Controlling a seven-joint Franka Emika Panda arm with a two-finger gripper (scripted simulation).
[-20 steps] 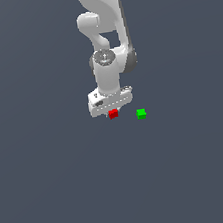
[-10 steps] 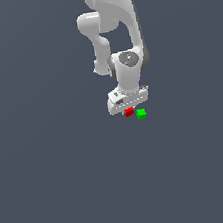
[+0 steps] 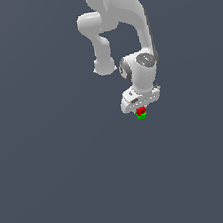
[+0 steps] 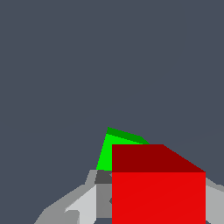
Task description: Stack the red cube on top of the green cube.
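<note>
Right now the gripper (image 3: 140, 108) is clenched on the red cube (image 3: 140, 110), which sits directly above the green cube (image 3: 142, 116) in the exterior view; whether the two touch cannot be told. In the wrist view the red cube (image 4: 158, 192) fills the space between the fingers (image 4: 81, 205), and the green cube (image 4: 109, 153) shows beyond it, skewed relative to the red one. The risk, in my judgement, is misalignment: if the red cube is offset or twisted over the green cube when let go, it may land on an edge and tip off. Opening too high above the green cube could also make it bounce or knock the green cube aside
</note>
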